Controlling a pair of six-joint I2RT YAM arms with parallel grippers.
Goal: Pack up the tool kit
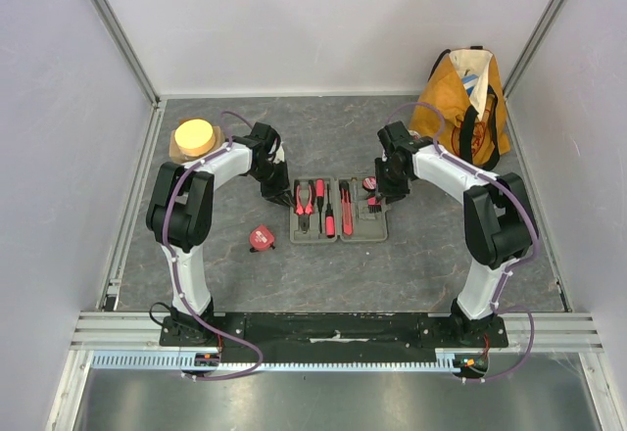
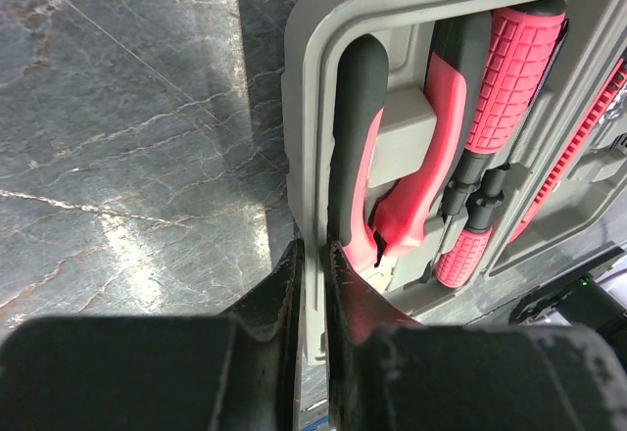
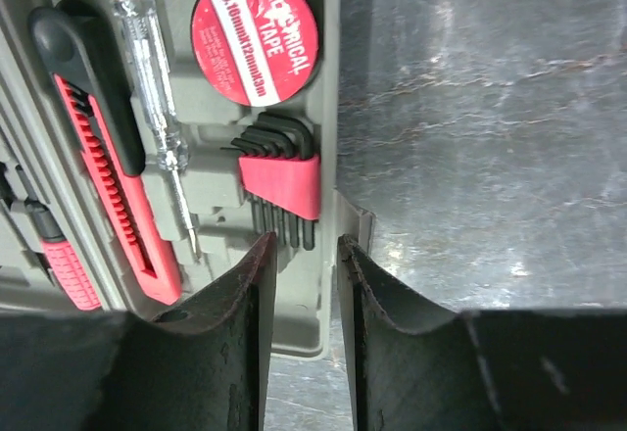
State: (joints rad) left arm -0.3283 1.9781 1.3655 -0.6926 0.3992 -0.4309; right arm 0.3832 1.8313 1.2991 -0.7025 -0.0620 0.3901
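The grey tool kit case (image 1: 340, 239) lies open flat between my arms, with red-and-black pliers (image 1: 304, 198), screwdrivers and a cutter (image 3: 98, 167) in its slots. A red tape roll (image 3: 257, 34) and hex keys (image 3: 279, 181) fill its right end. My left gripper (image 2: 313, 245) is shut on the case's left rim (image 2: 313, 78), beside the pliers handle (image 2: 353, 127). My right gripper (image 3: 304, 240) straddles the right rim (image 3: 329, 78), jaws apart, one finger inside and one outside. The round red tape measure (image 1: 261, 238) lies on the table left of the case.
An orange tote bag (image 1: 468, 98) stands at the back right behind the right arm. A round yellow object (image 1: 194, 137) sits at the back left. White walls close in the grey table on three sides.
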